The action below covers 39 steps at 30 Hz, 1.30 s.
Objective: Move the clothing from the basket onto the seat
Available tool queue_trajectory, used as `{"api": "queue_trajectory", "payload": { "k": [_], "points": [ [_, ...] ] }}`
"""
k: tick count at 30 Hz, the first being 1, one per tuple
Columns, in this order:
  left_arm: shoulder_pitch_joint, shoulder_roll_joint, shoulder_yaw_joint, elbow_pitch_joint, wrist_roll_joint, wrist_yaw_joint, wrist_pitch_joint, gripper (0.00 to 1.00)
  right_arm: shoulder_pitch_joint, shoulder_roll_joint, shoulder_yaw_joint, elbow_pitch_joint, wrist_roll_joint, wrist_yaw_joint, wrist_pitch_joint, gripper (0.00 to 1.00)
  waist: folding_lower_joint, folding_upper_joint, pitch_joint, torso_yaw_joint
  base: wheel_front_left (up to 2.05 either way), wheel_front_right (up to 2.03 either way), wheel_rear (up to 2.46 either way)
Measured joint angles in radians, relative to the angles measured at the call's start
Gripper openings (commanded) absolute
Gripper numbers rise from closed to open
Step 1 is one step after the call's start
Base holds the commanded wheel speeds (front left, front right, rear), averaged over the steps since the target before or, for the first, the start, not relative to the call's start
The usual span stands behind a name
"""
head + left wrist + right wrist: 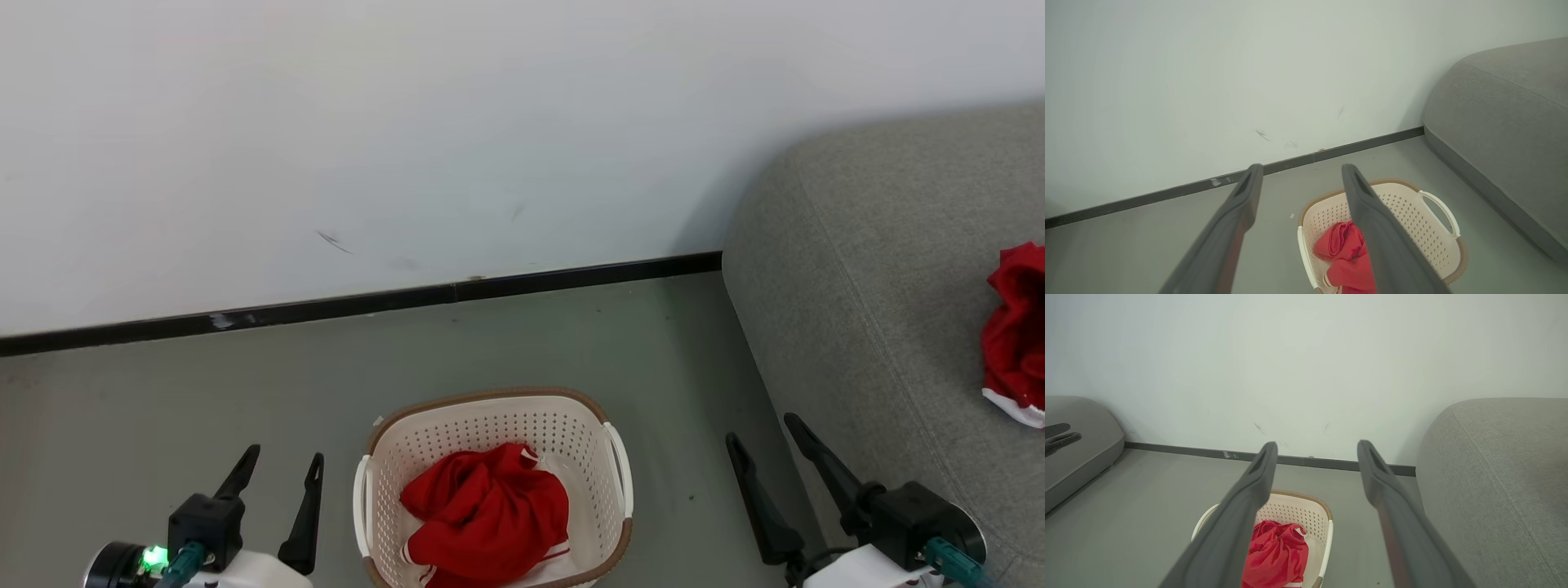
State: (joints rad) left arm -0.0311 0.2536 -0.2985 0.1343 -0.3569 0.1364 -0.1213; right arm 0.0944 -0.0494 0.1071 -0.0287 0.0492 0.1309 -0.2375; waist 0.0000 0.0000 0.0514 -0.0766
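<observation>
The basket is sitting on the grey floor near the wall. Red clothing is lying bunched inside it, with white edging showing at its lower side. The seat is standing just to the robot's right of the basket, and a second red garment is lying crumpled on its top, cut off by the head view's right edge. The left gripper is hovering to the left of the basket, its jaws spread and holding nothing. The right gripper is hovering between the basket and the seat's side, its jaws likewise spread and empty. Both are pointing toward the wall, and neither is touching the basket or the clothing. A black baseboard is running along the foot of the wall.
</observation>
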Motion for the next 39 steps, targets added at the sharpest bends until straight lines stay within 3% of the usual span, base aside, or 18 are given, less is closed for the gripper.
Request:
{"api": "queue_trajectory", "payload": {
  "k": [7,17,39],
  "points": [
    [-0.078,-0.002,-0.038,0.019,0.039,-0.026,0.028,1.00,-0.002,0.001,-0.010,-0.019,-0.007,0.000,0.000,1.00,0.0000,0.0000,0.048,-0.007,0.00,0.00,0.00],
    [-0.169,-0.027,-0.077,0.062,0.054,-0.044,0.050,1.00,-0.031,0.004,-0.110,-0.076,-0.011,0.000,0.000,1.00,0.0000,0.0000,0.145,-0.027,0.00,0.00,0.00],
    [-0.361,-0.029,-0.152,0.163,0.157,-0.088,0.068,1.00,-0.176,0.008,-0.202,-0.169,-0.008,0.000,-0.009,1.00,0.0000,0.0000,0.411,-0.105,0.00,0.00,0.00]
  ]
}}
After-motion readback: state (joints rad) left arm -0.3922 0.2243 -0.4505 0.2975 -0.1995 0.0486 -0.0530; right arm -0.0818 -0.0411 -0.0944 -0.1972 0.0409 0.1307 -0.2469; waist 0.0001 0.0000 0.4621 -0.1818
